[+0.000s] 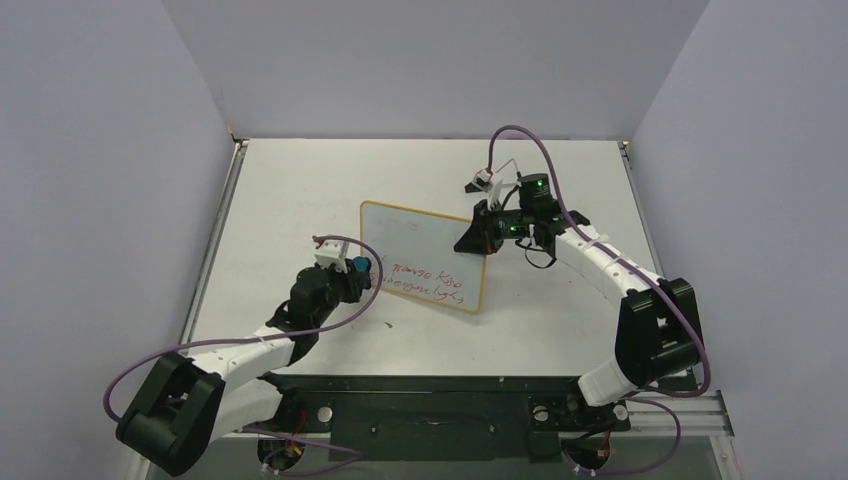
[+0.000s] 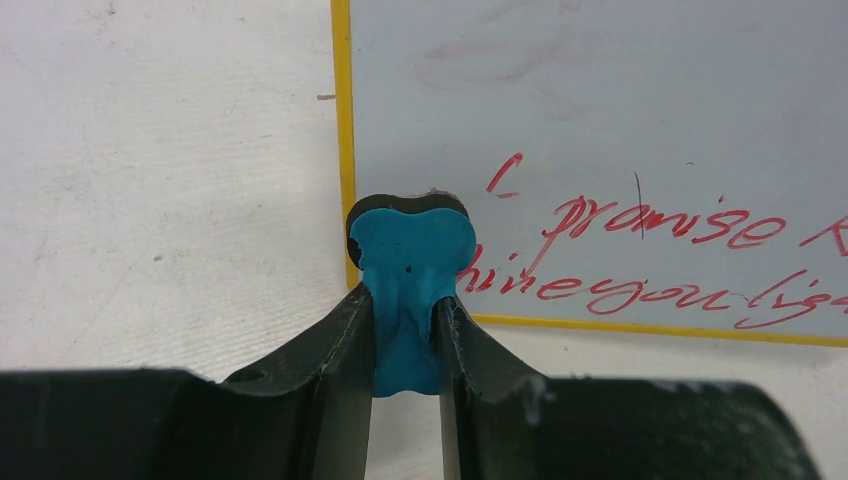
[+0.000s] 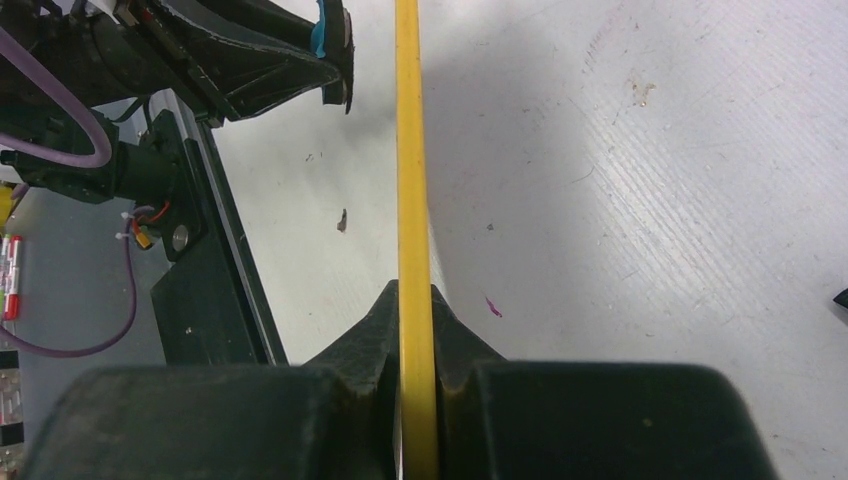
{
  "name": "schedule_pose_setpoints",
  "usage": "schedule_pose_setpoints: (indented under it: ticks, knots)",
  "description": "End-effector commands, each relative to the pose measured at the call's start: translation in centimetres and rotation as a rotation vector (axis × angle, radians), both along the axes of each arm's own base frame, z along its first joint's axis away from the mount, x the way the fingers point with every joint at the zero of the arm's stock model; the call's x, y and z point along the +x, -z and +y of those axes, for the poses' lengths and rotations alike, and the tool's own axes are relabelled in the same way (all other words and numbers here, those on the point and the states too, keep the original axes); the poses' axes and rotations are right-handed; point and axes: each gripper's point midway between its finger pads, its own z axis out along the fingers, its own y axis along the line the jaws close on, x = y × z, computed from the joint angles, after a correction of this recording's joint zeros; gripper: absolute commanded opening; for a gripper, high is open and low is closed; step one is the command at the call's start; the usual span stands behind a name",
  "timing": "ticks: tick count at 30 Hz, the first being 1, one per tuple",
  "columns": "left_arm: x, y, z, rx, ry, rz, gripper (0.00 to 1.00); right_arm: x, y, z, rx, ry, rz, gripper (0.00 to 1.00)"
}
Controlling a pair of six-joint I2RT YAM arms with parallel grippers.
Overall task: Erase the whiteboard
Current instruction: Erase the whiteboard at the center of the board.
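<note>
Clamping the whiteboard [image 1: 420, 236], right gripper [image 3: 417, 325]; left gripper [image 2: 405, 338] holds the eraser [image 2: 412, 250].

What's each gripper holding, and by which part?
Left gripper holds the blue eraser by its near end; right gripper clamps the whiteboard by its frame edge.

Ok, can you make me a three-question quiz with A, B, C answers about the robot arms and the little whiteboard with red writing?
1. Where is the small blue-and-black eraser block? A) in a cup B) squeezed in the left gripper C) on a shelf
2. What colour are the handwritten words on the light-framed rectangular whiteboard? A) green B) red C) purple
3. What is the right gripper doing? A) hanging open B) holding a pen C) shut on the whiteboard's frame
Answers: 1 B, the left wrist view shows it pinched there. 2 B, both lines are red. 3 C, the right wrist view shows the frame clamped.
</note>
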Motion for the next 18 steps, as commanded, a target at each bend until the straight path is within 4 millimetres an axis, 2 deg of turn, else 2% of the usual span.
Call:
schedule_pose_setpoints:
  ticks: [1,7,10,15,18]
  knots:
    - [0.6,-1.2,-0.7,-0.015,0.074,-0.027,0.00,1.1,-0.1,0.1,-0.012,0.030,-0.002,0.00]
    - [0.8,-0.4,-0.6,0.003,0.068,0.016,0.00,1.6,1.0,-0.5,-0.027,0.047,0.029,0.00]
    - [1.9,-0.6,-0.9,0.014,0.064,0.027,0.00,1.5,1.0,-0.3,-0.030,0.039,0.029,0.00]
    - [3.5,0.8,-1.1,-0.019,0.025,0.054,0.00,1.6,1.3,-0.1,-0.021,0.040,0.055,0.00]
    - [4.7,0.9,-1.5,-0.034,0.008,0.053,0.00,1.8,1.6,-0.2,-0.028,0.052,0.065,0.00]
